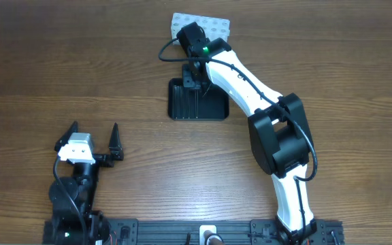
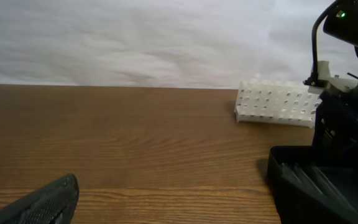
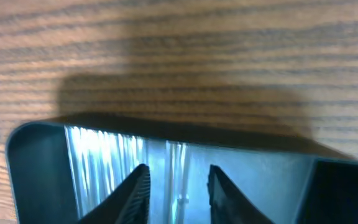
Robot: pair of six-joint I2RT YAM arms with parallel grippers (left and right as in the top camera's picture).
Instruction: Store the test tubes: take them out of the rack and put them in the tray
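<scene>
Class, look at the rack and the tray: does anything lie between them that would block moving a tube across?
Nothing visible does. The table between rack and tray looks bare; the right arm holds its jaws over the tray, above tubes already in it.

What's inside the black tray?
Clear test tubes lie side by side in the tray. The right claw hangs over it and hides part of the floor, so I can't count them.

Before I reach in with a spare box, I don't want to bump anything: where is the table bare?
Bare wood: the wide stretch left of the tray and rack, beyond the open left end effector; also the strip right of the right arm. Crowded: the middle, where the right end effector hangs over the tray, close to the rack.
</scene>
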